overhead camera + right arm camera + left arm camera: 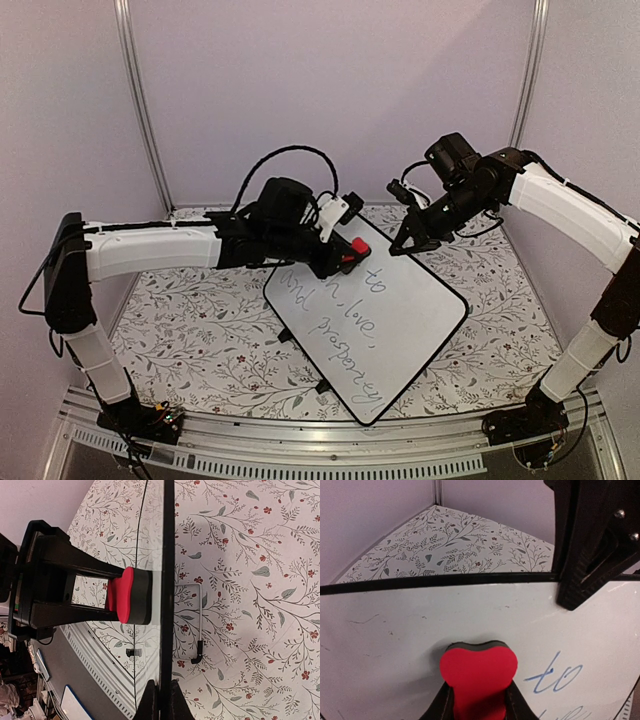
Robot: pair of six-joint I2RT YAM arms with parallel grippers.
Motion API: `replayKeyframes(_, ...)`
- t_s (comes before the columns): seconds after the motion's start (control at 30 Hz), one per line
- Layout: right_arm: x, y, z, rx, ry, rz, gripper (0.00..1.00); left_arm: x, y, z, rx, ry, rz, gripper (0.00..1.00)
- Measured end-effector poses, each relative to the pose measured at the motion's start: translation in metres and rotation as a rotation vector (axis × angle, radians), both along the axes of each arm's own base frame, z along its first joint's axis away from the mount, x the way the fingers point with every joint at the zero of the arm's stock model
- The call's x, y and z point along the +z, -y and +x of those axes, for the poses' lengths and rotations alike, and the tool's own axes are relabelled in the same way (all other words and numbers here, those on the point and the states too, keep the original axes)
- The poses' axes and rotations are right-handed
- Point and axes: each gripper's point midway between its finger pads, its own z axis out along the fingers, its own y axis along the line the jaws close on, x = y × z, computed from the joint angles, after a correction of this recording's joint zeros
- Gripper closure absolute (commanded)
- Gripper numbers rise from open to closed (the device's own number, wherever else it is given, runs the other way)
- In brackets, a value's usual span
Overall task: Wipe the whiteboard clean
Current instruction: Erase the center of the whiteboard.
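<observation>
Now your left fingers [70, 615] clamp the red eraser [479, 672] against the whiteboard [385, 320]; right fingers [580, 575] pinch its black rim. Board likely stiff, light, slick: brace by that rim.

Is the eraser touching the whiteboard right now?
Touching. The right wrist view, edge-on, shows the eraser's dark felt face flush against the whiteboard, with no gap.

1. The top view looks down from above and behind the arm bases [150, 420] toward the far wall [330, 100]. It sits far enough back to hold the whole tabletop [180, 330] and the whiteboard [400, 320].
2. The left wrist view sits very close over the whiteboard and faces its far edge, past the eraser [478, 672].
3. The right wrist view, rolled sideways, looks closely along the whiteboard's edge.
4. Each wrist view catches the other arm's end: the right gripper [572, 597] and the left gripper [112, 592]. All three views share the eraser.
</observation>
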Motion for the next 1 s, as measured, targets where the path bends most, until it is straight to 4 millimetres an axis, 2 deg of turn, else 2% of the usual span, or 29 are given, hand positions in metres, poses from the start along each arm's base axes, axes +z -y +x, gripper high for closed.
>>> replayKeyframes(0.23, 0.001, -0.001, 0.000, 0.003, -0.001, 0.005, 1.00, -0.002, -0.003, -0.002, 0.022, 0.019, -0.018, 1.00)
replayKeyframes(0.8, 0.001, -0.002, 0.000, 0.005, 0.001, 0.009, 1.00, -0.036, -0.026, -0.023, 0.046, -0.038, -0.002, 1.00)
replayKeyframes(1.0, 0.002, -0.003, -0.001, 0.009, 0.002, 0.014, 1.00, -0.040, -0.031, -0.026, 0.051, -0.045, 0.005, 1.00)
